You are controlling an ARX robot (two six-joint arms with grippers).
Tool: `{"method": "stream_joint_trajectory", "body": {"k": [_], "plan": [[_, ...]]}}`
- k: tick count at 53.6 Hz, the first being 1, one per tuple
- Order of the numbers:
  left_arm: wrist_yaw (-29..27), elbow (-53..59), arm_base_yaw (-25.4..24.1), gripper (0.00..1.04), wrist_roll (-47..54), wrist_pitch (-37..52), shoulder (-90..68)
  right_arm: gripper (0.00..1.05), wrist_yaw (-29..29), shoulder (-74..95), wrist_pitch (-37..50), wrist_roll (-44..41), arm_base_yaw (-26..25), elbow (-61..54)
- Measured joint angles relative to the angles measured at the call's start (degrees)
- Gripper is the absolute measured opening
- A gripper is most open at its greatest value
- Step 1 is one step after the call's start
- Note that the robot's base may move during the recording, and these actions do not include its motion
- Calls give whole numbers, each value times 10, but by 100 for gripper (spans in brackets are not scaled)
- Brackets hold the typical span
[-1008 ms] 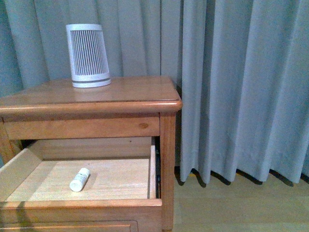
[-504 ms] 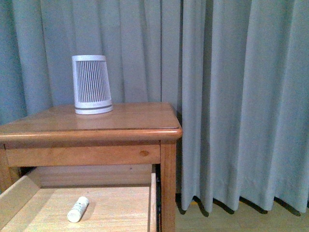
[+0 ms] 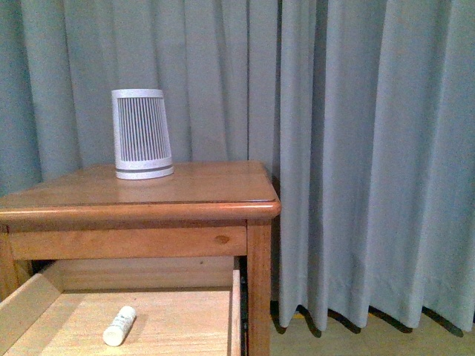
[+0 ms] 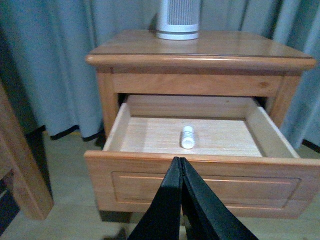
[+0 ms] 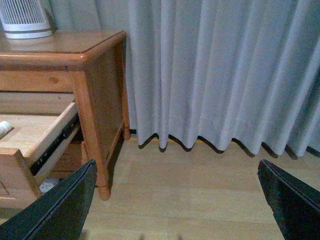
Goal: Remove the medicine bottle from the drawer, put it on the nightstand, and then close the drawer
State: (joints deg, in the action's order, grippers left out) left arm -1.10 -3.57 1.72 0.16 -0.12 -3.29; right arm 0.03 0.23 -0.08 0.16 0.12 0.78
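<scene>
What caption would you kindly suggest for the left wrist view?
Closed left gripper faces the open drawer of the nightstand, a medicine bottle lying inside.

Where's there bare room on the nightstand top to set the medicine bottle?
The nightstand top is bare in front of and to the right of the white ribbed appliance, out to its edges. Only that back spot is taken.

This looks like a bedroom in a home. A small wooden nightstand stands against floor-length grey curtains on a pale wood floor, and a white ribbed appliance sits on its top.
</scene>
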Motion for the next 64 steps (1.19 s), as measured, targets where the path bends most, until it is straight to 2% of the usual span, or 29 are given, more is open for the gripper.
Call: {"method": "stream_joint_trajectory", "body": {"k": [12,16,27,28,32,38,62,64], "plan": [[9,26,-14,4,-1,0,26,98,0,0,0,0,0,0],[9,30,-14,23,-1,0,29,98,0,0,0,0,0,0],[11,30,-14,60,0,0,30,98,2,0,0,0,0,0],[11,30,-14,61,0,0,30,98,2,0,0,0,0,0],[11,30,-14,81,0,0,30,98,2,0,0,0,0,0],[11,30,-14,99,0,0,30,98,1,0,0,0,0,0],[9,30,-15,98,-1,0,32,98,-4,0,0,0,0,0],[9,30,-15,98,-1,0,32,98,40,12,-17,7,11,5]]}}
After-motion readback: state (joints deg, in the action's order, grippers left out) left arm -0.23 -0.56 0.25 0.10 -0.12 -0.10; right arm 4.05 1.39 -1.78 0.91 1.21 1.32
